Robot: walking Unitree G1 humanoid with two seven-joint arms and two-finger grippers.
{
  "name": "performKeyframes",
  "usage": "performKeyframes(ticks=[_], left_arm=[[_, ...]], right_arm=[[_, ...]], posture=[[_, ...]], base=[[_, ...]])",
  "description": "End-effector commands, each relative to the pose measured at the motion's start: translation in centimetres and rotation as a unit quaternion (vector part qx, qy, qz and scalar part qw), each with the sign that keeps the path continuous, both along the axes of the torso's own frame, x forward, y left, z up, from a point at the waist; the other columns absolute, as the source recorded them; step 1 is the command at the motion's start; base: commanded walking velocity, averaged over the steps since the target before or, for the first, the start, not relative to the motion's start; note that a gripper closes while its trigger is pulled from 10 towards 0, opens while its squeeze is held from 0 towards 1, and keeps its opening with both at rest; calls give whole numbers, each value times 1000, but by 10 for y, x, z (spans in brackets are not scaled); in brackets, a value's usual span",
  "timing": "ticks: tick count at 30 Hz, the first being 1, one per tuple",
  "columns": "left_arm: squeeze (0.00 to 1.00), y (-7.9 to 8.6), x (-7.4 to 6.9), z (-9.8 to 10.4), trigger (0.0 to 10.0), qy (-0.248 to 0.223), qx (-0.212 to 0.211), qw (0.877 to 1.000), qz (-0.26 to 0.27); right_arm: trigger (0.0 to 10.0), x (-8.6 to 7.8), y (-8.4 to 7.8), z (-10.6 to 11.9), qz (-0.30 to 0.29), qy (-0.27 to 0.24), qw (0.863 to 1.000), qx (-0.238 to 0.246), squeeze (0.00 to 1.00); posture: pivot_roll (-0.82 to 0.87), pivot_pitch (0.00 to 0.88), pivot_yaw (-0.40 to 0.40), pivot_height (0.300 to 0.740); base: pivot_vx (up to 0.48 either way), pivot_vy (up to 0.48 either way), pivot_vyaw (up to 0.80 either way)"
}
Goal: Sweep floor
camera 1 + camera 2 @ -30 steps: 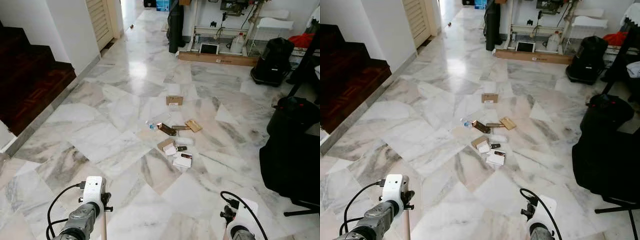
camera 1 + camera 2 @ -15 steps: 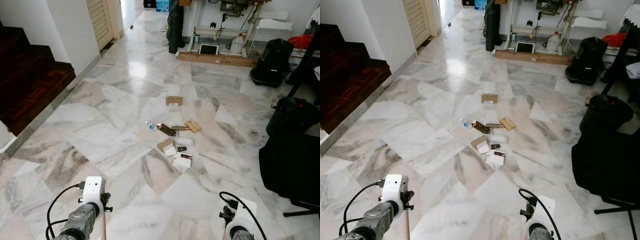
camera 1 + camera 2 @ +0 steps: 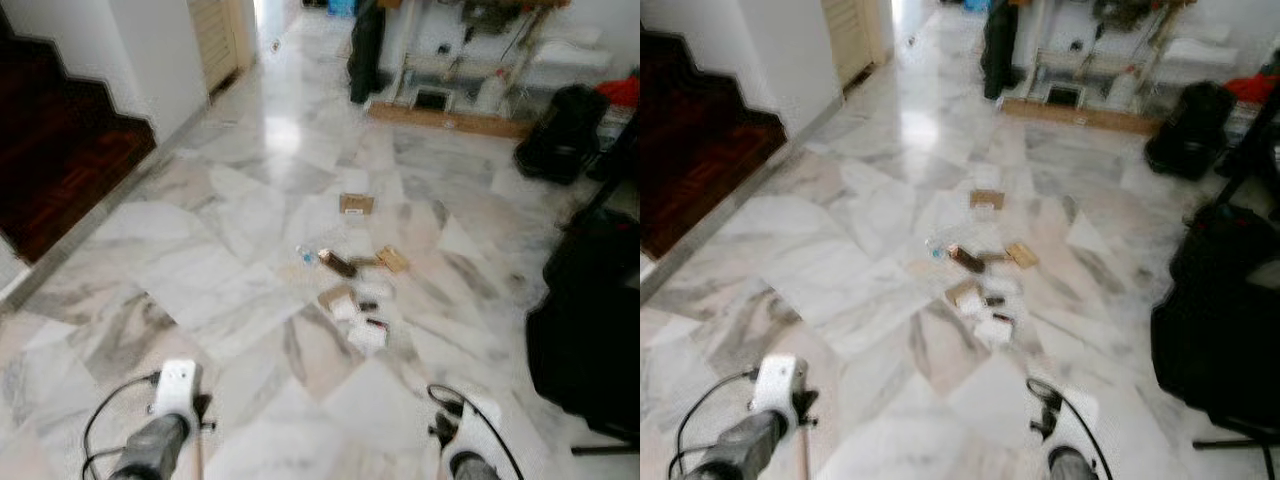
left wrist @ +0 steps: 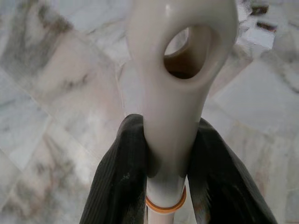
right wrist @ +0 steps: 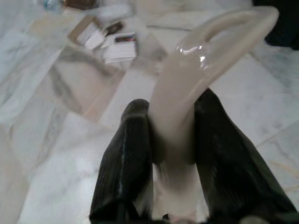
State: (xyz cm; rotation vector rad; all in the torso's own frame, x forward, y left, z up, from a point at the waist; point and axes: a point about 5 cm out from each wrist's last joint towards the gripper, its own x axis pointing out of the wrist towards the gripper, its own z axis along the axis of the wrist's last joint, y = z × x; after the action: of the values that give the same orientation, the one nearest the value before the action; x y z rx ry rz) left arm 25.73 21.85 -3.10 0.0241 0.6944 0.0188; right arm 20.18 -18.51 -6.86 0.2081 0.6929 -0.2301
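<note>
Two cream handles [image 4: 174, 107] clamped upright, looped ends up.

Left arm [image 3: 150, 450] at 7 o'clock: silver-grey cylinder, white camera block [image 3: 178, 384] on top, black cable looping beside. Right arm [image 3: 465, 462] at 5 o'clock: same, black cable arcing over. Hand fingers [image 4: 117, 186] black, ribbed.

Head views motion-blurred throughout, evenly daylit; bright glare patch on marble floor [image 3: 283, 135] upper centre. Right wrist view smeared; left wrist view sharper.
</note>
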Motion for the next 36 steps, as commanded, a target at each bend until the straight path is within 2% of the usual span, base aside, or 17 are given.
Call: performKeyframes(ticks=[1, 10, 15, 36], left_arm=[[0, -7, 0, -2, 10000, 1, -3, 1000, -13], [0, -7, 0, -1, 10000, 0, -5, 1000, -13], [0, -8, 2, 0, 10000, -4, -5, 1000, -14], [0, -9, 2, -1, 10000, -4, -11, 1000, -6]], right_arm=[[10000, 3, 5, 1, -12, -10, 1000, 21, 0], [10000, 3, 5, 1, -16, -9, 1000, 25, 0], [10000, 3, 6, 1, -16, -9, 999, 29, 0], [10000, 2, 2, 1, -15, -10, 999, 27, 0]], posture=[[57, 0, 4, 740], [59, 0, 1, 740], [62, 0, 0, 740], [63, 4, -20, 740]], base=[[311, 0, 0], [312, 0, 0], [310, 0, -765], [309, 0, 0]])
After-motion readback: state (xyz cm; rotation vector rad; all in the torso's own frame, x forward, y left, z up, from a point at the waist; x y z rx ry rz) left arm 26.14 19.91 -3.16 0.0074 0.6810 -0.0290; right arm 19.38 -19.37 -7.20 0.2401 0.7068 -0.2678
